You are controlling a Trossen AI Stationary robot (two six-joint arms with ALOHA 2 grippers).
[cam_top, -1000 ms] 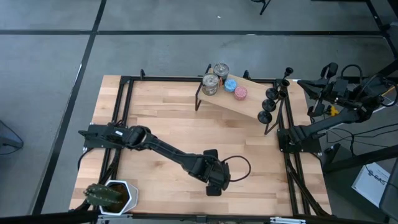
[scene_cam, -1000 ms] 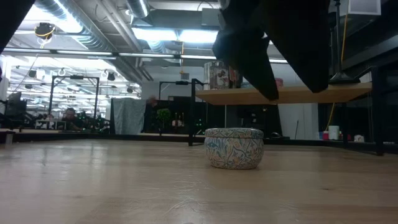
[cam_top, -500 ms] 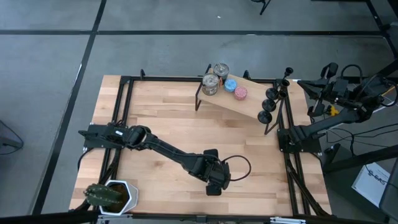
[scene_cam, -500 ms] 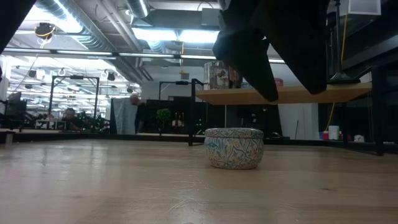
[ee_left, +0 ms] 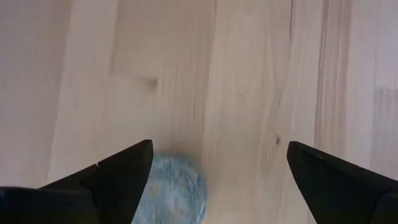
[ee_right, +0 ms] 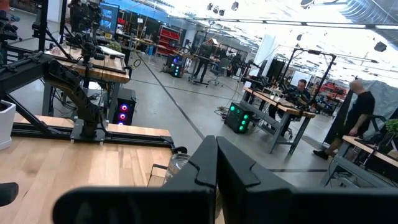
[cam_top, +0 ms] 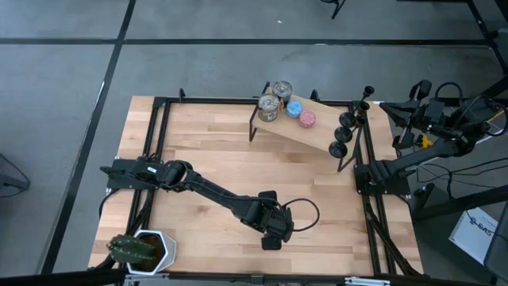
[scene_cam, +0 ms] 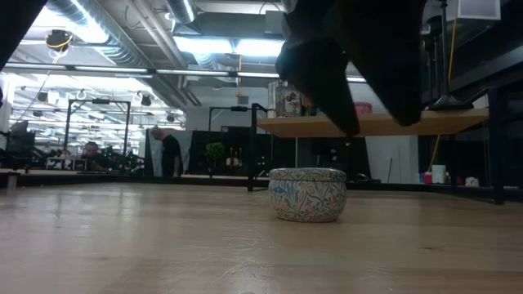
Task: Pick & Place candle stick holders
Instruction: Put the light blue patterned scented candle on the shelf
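Candle stick holders (cam_top: 344, 133): three, black, upright with stems vertical, lined along the right end of the raised wooden shelf (cam_top: 305, 131) at the far right of the surface (cam_top: 198, 151). Left end effector (cam_top: 274, 230) over the near middle, fingers (ee_left: 124, 174) spread wide, gripping nothing, hanging above a small patterned tin (scene_cam: 307, 194). Right end effector (ee_right: 214, 168) off past the right edge, fingers pressed together, empty. Two shiny cans (cam_top: 275, 98) and blue and pink discs (cam_top: 300, 113) further left on the shelf.

Candle stick holders (cam_top: 346, 127) on ramp's (cam_top: 309, 133) right end
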